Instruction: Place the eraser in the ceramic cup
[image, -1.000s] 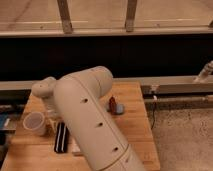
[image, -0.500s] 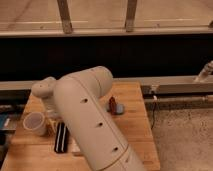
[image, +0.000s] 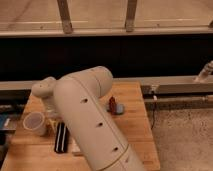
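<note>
The flat black rectangular eraser (image: 61, 137) with its pale lengthwise stripe lay on the wooden surface (image: 134, 107), just right of the small round white ceramic cup (image: 35, 123). The gripper (image: 51, 119), just right of that cup behind the bulky cream arm (image: 92, 120), had its jaws closed, with nothing visibly held.

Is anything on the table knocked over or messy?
Nothing stands out. The ceramic cup stands upright at the table's left side, and the eraser lies flat just right of it, not yet inside. The big arm partly hides the pincer.
</note>
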